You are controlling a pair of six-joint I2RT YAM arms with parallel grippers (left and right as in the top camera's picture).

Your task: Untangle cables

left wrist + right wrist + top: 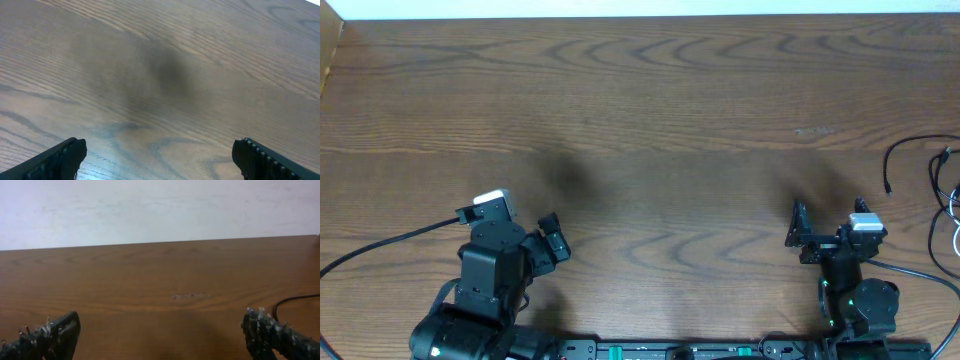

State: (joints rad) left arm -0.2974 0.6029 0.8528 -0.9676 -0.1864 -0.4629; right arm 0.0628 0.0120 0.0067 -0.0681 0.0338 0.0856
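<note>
Though well apart from the cables (888, 172), left gripper (550, 243) and right gripper (796, 226) both agape, empty.

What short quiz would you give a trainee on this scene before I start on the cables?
1. True or false: the left tool is shut on a cable.
2. In the overhead view, the cables lie: A) at the right edge of the table; B) at its centre; C) between the two arms.
3. Fill in: the tool nearer the cables is the ____ tool.

Key: 1 false, it is open and holds nothing. 2 A. 3 right; the right tool is also open.
</note>
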